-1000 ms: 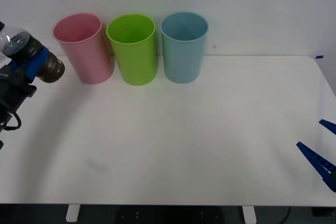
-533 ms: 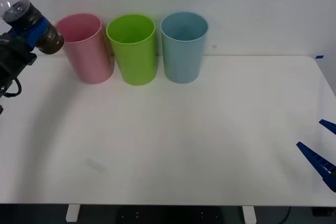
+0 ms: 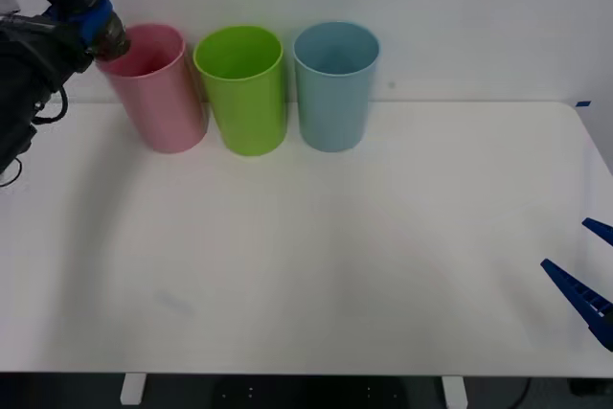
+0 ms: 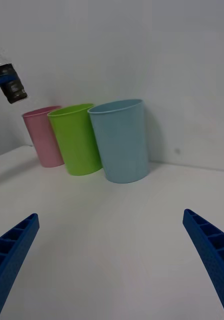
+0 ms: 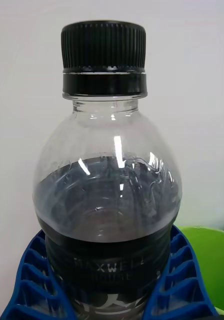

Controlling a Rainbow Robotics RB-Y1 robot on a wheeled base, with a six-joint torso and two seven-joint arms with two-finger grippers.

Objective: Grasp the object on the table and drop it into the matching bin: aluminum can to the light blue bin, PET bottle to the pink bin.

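A lime green bin (image 3: 240, 89) is seen standing upright at the far side, set against a plain white wall (image 3: 460, 16). It is round-rimmed and tapered downward, and its inside is seen as bare green. A small blue mark (image 3: 581, 103) is seen at the far right, by the wall.

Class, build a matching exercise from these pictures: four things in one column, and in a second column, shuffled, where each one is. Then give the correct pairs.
Things
1. PET bottle
2. pink bin
3. light blue bin
4. right gripper

Places
A. rightmost in the row of bins
B. high over the table's right edge
C. clamped in the left gripper
D. leftmost in the row

Pairs: 1-C, 2-D, 3-A, 4-B
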